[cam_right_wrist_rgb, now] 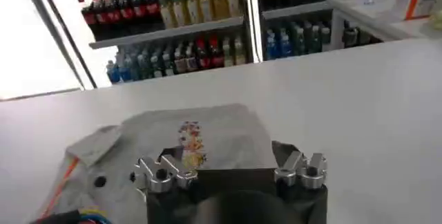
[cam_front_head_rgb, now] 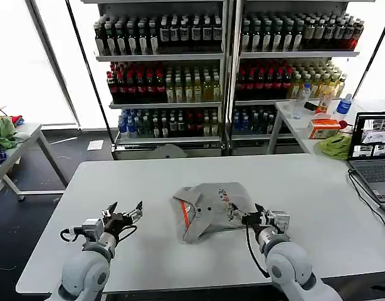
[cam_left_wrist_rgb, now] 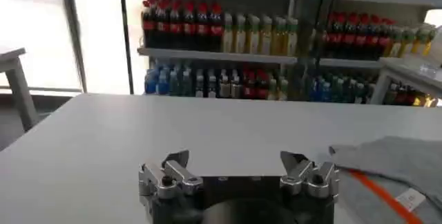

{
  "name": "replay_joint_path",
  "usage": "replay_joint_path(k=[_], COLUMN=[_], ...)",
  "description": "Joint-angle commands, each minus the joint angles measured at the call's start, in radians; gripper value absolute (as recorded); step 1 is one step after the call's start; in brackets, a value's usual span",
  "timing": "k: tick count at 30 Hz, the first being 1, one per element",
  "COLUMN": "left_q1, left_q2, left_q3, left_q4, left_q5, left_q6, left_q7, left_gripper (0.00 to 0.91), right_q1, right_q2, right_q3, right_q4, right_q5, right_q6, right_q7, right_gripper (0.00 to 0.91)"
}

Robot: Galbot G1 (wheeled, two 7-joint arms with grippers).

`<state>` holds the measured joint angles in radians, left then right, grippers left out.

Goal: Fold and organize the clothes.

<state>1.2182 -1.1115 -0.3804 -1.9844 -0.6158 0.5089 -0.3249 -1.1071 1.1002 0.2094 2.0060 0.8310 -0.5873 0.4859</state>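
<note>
Grey metal comes first: your left gripper [cam_front_head_rgb: 125, 214] hovers over the near left part of the white table [cam_front_head_rgb: 67, 207], fingers spread wide with nothing between them, well apart from the cloth. Your right gripper [cam_front_head_rgb: 251, 217] sits at the near right edge of the shirt [cam_front_head_rgb: 208, 210], fingers spread too, tips just at the fabric, not pinching it as far as I can judge. The shirt lies mid-table, partly folded into a lumpy bundle, collar and orange stripe [cam_front_head_rgb: 186, 215] on its left side, the small coloured print [cam_right_wrist_rgb: 188, 139] facing up. If you close the right fingers here, you may catch several layers at once and drag the bundle instead of lifting one edge; with the left gripper so far off, nothing pins the other side. Farther back stand shelves of bottles [cam_front_head_rgb: 174, 88], and a laptop [cam_front_head_rgb: 372, 147] rests at the far right.
</note>
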Motion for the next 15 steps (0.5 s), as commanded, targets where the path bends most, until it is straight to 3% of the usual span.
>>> replay_joint_path(k=[1, 15], left_q1=[0.017, 0.019], left_q2=[-0.005, -0.013], left_q3=[-0.005, -0.001], left_q4=[-0.003, -0.009], left_q5=[0.009, 0.01], left_q6=[-0.002, -0.002], left_q7=[0.002, 0.004], left_gripper=[0.907, 0.907], right_q1=[-0.079, -0.046], right_q2=[-0.043, 0.007], right_q3=[-0.006, 0.001], right_q4=[0.062, -0.052], right_q5=[0.159, 0.161], right_q6=[0.001, 0.002], right_q7=[0.043, 0.043], right_gripper=[0.907, 0.907])
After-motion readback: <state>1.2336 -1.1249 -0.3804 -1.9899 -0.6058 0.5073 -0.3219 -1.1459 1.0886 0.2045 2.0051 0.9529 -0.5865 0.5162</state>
